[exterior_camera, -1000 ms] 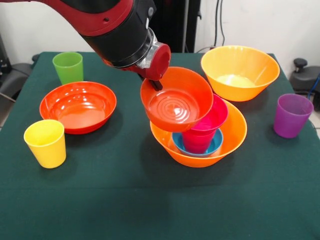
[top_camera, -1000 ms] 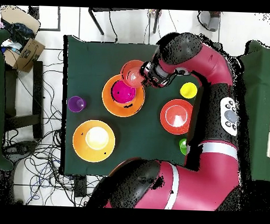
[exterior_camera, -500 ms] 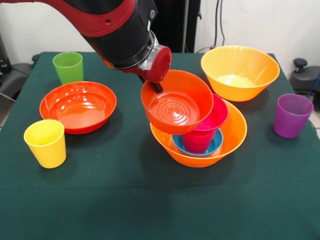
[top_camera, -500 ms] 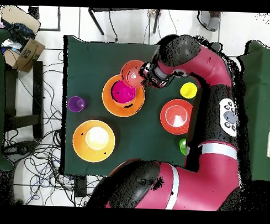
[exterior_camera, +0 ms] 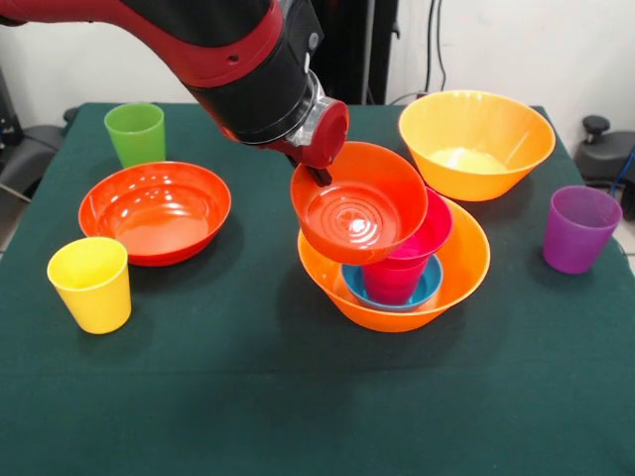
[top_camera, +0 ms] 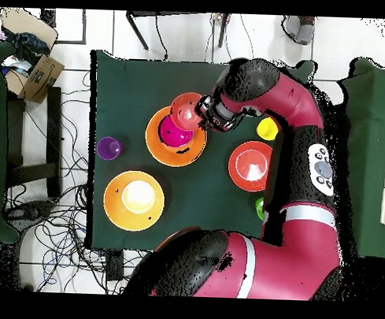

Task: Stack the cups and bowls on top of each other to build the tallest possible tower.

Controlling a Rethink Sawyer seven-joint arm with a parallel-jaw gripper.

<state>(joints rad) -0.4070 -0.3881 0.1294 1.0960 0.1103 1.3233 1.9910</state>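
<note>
The biggest thing we see is the red and black arm [exterior_camera: 238, 59], which comes down over the table [exterior_camera: 298, 397] to the middle. Next are the two large orange bowls: one [exterior_camera: 476, 144] stands alone, empty, w/ nothing on it; the other [exterior_camera: 397, 288] is the base of the tower [exterior_camera: 397, 258] and holds a blue small bowl [exterior_camera: 429, 288], in it a crimson-pink cup [exterior_camera: 392, 280], and on that a magenta bowl [exterior_camera: 429, 233]. The wide shallow red-orange bowl [exterior_camera: 154, 211] lies well apart from the tower, near the yellow cup [exterior_camera: 91, 283] and green cup [exterior_camera: 135, 133]; the purple cup [exterior_camera: 579, 228] stands apart at the other side. The small red-orange bowl [exterior_camera: 359, 201] is held by its rim in the gripper [exterior_camera: 319, 175], closed on it, and it is tilted strongly, its inside facing the front camera, its lower edge overlapping the magenta bowl; touching or only in front, we cannot tell. In our judgement the step in hand is to seat this bowl on the tower. To do it well we should bring it level first, centre it over the magenta bowl (the overhead view shows it off to one side), lower slowly, and release only when it sits flat, bc a tilted drop may slide off or push the stack over.
</note>
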